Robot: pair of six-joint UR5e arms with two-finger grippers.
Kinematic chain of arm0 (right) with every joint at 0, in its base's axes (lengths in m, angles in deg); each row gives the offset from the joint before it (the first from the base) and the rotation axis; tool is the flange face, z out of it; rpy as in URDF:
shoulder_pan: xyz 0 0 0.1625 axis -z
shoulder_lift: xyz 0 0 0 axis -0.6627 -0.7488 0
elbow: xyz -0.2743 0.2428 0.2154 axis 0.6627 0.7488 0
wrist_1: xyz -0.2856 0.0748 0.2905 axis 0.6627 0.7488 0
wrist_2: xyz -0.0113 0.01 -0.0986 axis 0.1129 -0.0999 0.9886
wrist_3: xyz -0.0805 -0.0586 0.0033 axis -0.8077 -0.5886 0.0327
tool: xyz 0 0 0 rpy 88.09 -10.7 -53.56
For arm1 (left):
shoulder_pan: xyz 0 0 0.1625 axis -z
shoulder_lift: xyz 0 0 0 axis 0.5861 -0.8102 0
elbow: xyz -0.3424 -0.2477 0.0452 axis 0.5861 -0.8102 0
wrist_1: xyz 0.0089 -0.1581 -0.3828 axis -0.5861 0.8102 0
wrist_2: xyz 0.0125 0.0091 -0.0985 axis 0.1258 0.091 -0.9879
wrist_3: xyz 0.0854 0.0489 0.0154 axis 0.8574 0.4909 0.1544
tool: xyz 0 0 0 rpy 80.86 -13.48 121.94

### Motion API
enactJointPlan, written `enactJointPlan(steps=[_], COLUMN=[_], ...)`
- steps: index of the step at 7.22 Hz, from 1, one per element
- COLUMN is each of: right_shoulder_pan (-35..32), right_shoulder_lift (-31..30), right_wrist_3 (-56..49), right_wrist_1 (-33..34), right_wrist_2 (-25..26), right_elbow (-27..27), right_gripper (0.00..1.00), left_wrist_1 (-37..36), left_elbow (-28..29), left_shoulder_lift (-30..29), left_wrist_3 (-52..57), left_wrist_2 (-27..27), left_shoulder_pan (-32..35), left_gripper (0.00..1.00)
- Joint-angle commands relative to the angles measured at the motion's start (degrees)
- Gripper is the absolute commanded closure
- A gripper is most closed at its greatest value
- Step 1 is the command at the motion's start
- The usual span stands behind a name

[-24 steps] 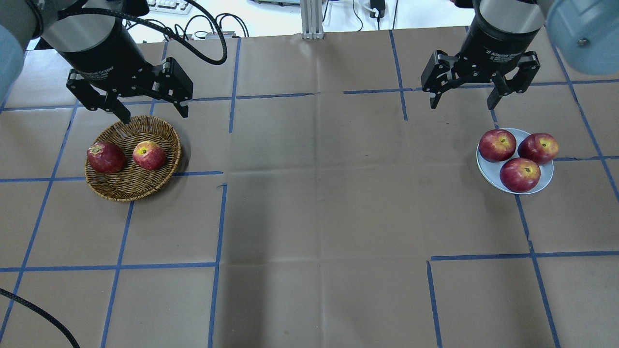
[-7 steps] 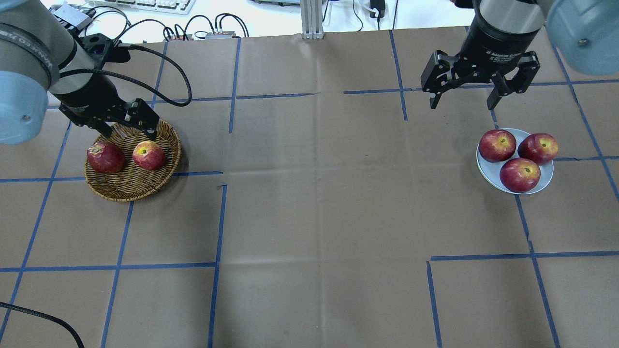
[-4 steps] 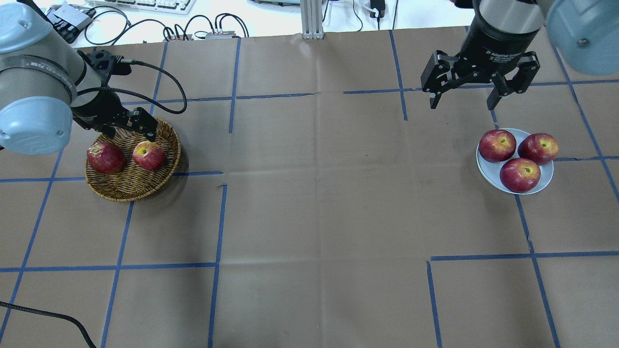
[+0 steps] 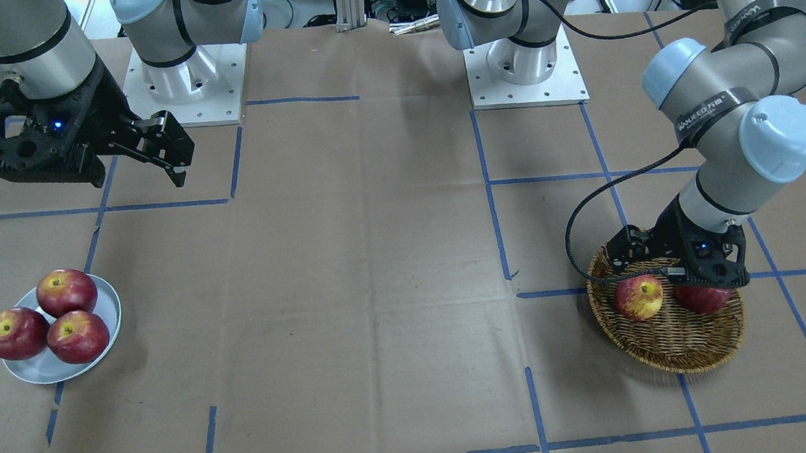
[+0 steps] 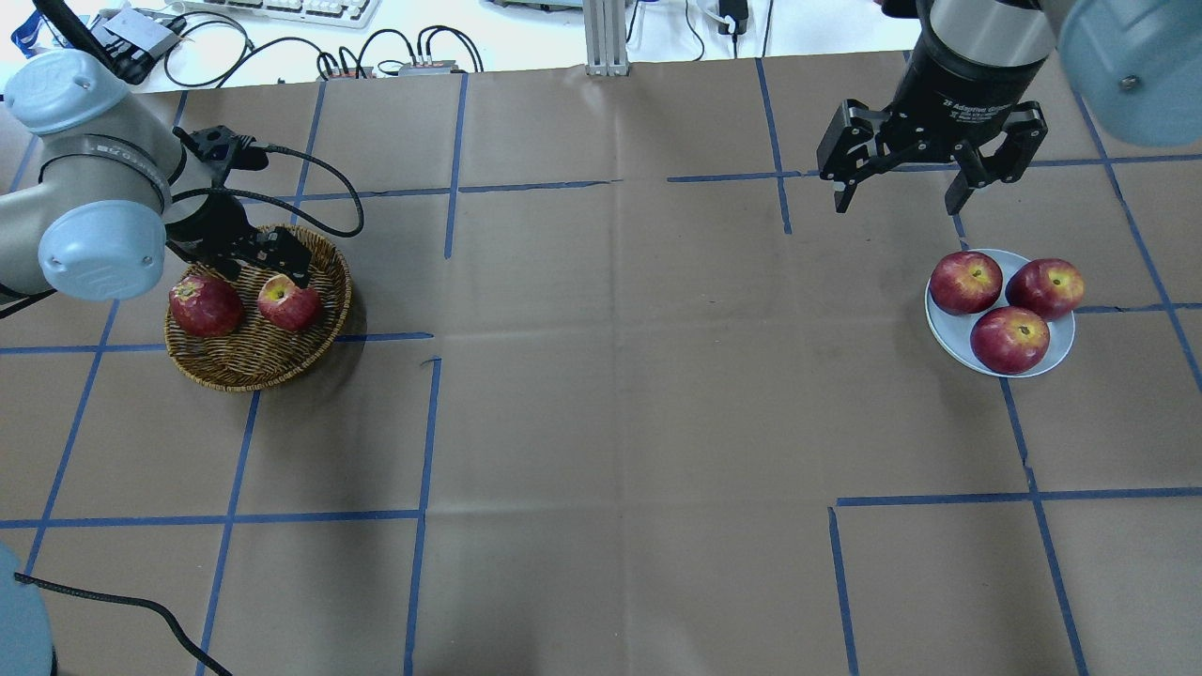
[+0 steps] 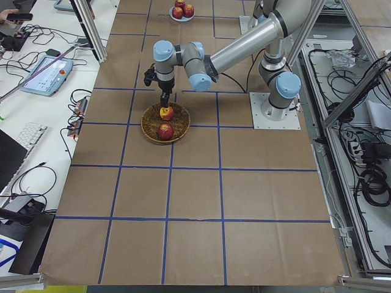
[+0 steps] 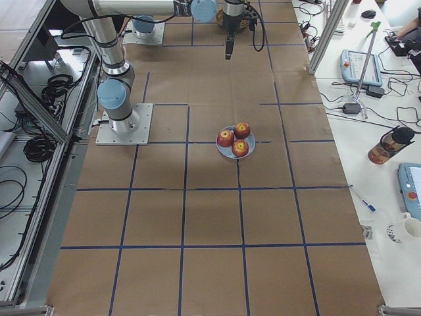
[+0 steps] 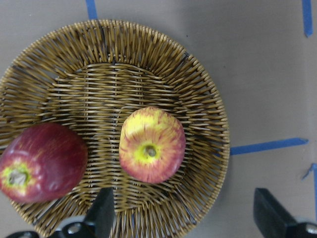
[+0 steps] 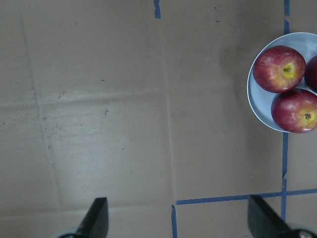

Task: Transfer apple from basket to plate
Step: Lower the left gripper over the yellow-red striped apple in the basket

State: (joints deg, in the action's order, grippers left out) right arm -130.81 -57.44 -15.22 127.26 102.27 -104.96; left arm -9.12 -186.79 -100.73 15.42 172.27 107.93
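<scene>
While the apple [image 8: 152, 145] sits stem-up in the basket [image 8: 99, 74] (darker apple [image 8: 42, 161] beside it), left gripper [image 8: 182, 210] above — jaws spread wide.

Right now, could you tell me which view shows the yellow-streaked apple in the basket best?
The left wrist-mounted view: the apple sits close, whole and uncovered. The overhead and front-facing views show it small in the basket; exterior left shows it tiny.

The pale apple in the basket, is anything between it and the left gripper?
Nothing visible does. The left gripper hangs open above the apple in the basket. A dark apple lies close beside it, apart, and one finger may brush it.
</scene>
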Motion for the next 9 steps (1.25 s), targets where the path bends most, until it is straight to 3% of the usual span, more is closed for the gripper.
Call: enactJointPlan(steps=[1, 9], right_shoulder_pan=[0.0, 0.0], right_shoulder_lift=[0.0, 0.0], right_wrist_3=[0.0, 0.2], right_wrist_1=[0.0, 0.1], right_wrist_2=[0.0, -0.1], right_elbow=[0.1, 0.3], right_gripper=[0.0, 0.0], left_wrist_1=[-3.7, -5.1], left_elbow=[-1.0, -0.4], left_shoulder_lift=[-2.1, -8.7], left_wrist_3=[2.2, 2.0], left_wrist_2=[-0.1, 0.7], left_shoulder_pan=[-0.1, -0.8], left_gripper=[0.01, 0.01])
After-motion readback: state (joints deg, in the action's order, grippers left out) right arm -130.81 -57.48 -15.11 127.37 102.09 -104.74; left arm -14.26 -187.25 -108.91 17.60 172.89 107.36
